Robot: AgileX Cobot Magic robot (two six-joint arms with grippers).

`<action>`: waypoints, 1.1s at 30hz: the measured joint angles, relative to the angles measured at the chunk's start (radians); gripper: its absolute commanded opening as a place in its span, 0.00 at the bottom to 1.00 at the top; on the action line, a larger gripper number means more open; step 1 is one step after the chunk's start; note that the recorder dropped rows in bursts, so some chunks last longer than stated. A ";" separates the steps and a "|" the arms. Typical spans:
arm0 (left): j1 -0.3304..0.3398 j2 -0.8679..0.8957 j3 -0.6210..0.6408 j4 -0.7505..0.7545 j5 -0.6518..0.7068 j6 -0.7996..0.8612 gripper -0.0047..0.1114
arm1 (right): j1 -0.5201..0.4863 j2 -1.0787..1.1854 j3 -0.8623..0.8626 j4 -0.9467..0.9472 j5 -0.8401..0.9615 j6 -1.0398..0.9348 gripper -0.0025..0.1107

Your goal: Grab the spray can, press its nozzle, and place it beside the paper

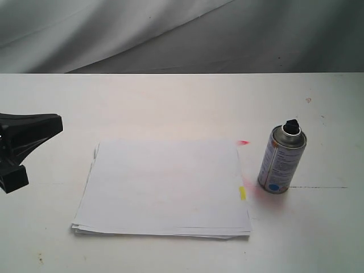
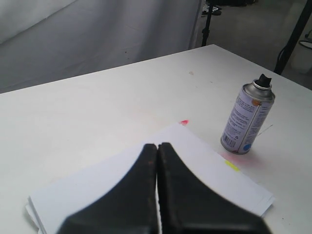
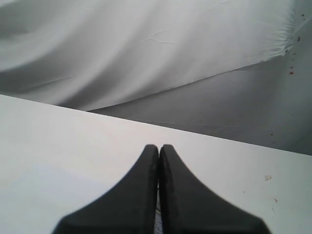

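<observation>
The silver spray can [image 1: 281,160] stands upright on the white table, just right of the paper [image 1: 165,187], with its black nozzle [image 1: 292,125] on top. In the left wrist view the spray can [image 2: 247,119] stands beyond the paper [image 2: 204,170] and its yellow edge mark [image 2: 232,165]. My left gripper [image 1: 57,124] hangs at the left edge, left of the paper, with nothing in it; its jaws are shut [image 2: 158,145]. My right gripper [image 3: 159,146] is shut too, empty, over bare table, and is outside the exterior view.
A small red mark [image 1: 243,142] lies on the table by the paper's far right corner, and pink spray stains the table around the can's base [image 1: 259,193]. A grey cloth backdrop [image 1: 170,34] hangs behind the table's far edge.
</observation>
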 measured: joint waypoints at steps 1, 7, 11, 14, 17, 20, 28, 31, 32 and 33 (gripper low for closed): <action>0.000 0.000 0.000 0.000 0.000 0.000 0.04 | 0.000 0.000 0.000 0.000 -0.002 0.000 0.02; 0.000 0.000 0.000 0.000 0.000 0.000 0.04 | 0.000 -0.003 0.000 -0.005 -0.006 0.002 0.02; 0.000 0.000 0.000 0.000 0.000 0.000 0.04 | 0.000 -0.003 0.000 -0.042 -0.006 0.002 0.02; 0.000 0.000 0.000 0.000 0.000 0.000 0.04 | 0.000 -0.005 0.008 -0.057 -0.019 -0.009 0.02; 0.000 0.000 0.000 0.000 0.000 0.000 0.04 | -0.010 -0.011 0.056 -0.063 -0.109 -0.028 0.02; 0.000 0.000 0.000 0.000 0.000 0.000 0.04 | -0.041 -0.011 0.145 -0.063 -0.249 -0.038 0.02; 0.000 0.000 0.000 0.000 0.000 0.000 0.04 | -0.188 -0.130 0.281 -0.052 -0.329 -0.043 0.02; 0.000 0.000 0.000 0.000 0.000 0.000 0.04 | -0.248 -0.206 0.281 -0.050 -0.305 -0.043 0.02; 0.000 0.000 0.000 0.000 0.000 0.000 0.04 | -0.265 -0.230 0.281 -0.048 -0.297 -0.043 0.02; 0.000 0.000 0.000 0.000 0.000 0.000 0.04 | -0.281 -0.250 0.281 -0.048 -0.289 -0.043 0.02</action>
